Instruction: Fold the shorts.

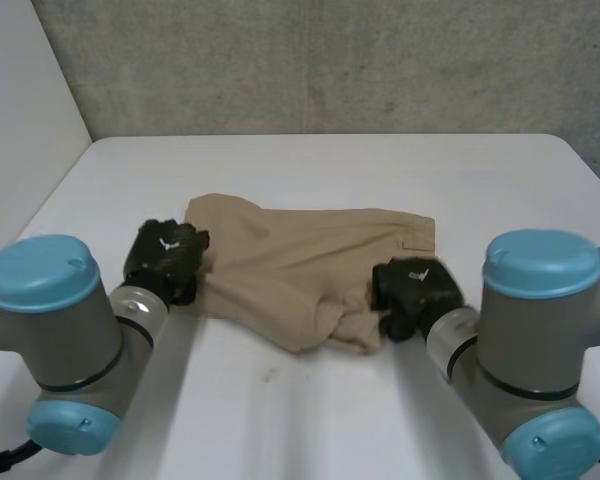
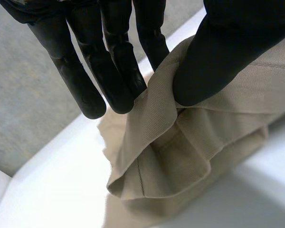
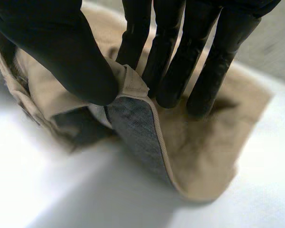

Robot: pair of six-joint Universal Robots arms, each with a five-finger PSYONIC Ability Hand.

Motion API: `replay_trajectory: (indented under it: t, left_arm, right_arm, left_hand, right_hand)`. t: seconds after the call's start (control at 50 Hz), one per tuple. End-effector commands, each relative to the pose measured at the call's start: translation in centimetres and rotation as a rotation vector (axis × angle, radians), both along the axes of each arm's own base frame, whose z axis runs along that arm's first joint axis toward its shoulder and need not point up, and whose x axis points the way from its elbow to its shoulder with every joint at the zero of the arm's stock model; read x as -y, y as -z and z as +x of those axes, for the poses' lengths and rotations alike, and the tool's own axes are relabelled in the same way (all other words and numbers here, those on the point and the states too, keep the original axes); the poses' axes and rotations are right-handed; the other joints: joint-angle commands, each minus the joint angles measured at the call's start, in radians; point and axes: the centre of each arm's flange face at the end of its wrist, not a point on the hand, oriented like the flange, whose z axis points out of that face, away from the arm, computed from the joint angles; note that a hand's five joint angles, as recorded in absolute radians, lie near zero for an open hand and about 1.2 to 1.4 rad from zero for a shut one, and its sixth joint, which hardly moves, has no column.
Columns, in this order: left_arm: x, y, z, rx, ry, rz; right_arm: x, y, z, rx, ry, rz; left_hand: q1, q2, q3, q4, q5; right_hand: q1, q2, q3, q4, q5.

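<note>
On the white tabletop (image 1: 330,170), between the two arms, the tan shorts (image 1: 300,265) lie in a rumpled heap, with a twisted bunch (image 1: 345,322) of cloth at the near edge.

The left hand (image 1: 167,258) sits at the left edge of the cloth. Its thumb presses a fold against the straight fingers (image 2: 118,80), so it has a hold, but a slim one. The right hand (image 1: 412,295) is at the near right of the heap, beside that bunch. It pinches a turned-over edge between thumb and fingers, and the grey lining (image 3: 133,128) shows just under the thumb.

What worries me is how little cloth each hand has. Both pinches sit right at the rim of the fabric, so a brisk lift or a pull apart could draw the fold out from under a thumb and drop one side. Pleated layers also hang loose under the left hand (I can't tell how many are truly caught), so one layer may rise alone while the rest stay behind. If the bunch isn't shaken flat first, I'd expect the fold to trap it as a lump.
</note>
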Motion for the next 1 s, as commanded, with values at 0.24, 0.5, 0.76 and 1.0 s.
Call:
replay_trajectory:
  t: [0.24, 0.5, 0.76, 1.0]
  left_arm:
    - [-1.6, -12.5, 3.1, -0.142, -0.028, -0.208]
    - [-1.0, -12.3, 4.5, -0.198, -0.072, -0.061]
    - [2.6, -8.1, 4.9, -0.241, -0.088, 0.117]
    - [14.4, -7.9, 2.6, -0.292, -0.168, -0.078]
  right_arm:
    - [2.5, -11.9, -5.9, -0.189, 0.081, -0.400]
    - [2.6, -13.9, -6.3, -0.213, 0.075, -0.389]
    - [1.2, -11.2, -5.8, -0.276, -0.026, -0.298]
    - [6.5, -11.3, -2.4, -0.189, -0.028, -0.472]
  left_hand:
    - [0.293, 0.211, 0.210, 0.205, 0.246]
    - [0.293, 0.211, 0.210, 0.205, 0.246]
    - [0.293, 0.211, 0.210, 0.205, 0.246]
    - [0.293, 0.211, 0.210, 0.205, 0.246]
  right_hand:
    - [0.451, 0.219, 0.219, 0.209, 0.255]
    - [0.451, 0.219, 0.219, 0.209, 0.255]
    - [0.451, 0.219, 0.219, 0.209, 0.255]
    - [0.451, 0.219, 0.219, 0.209, 0.255]
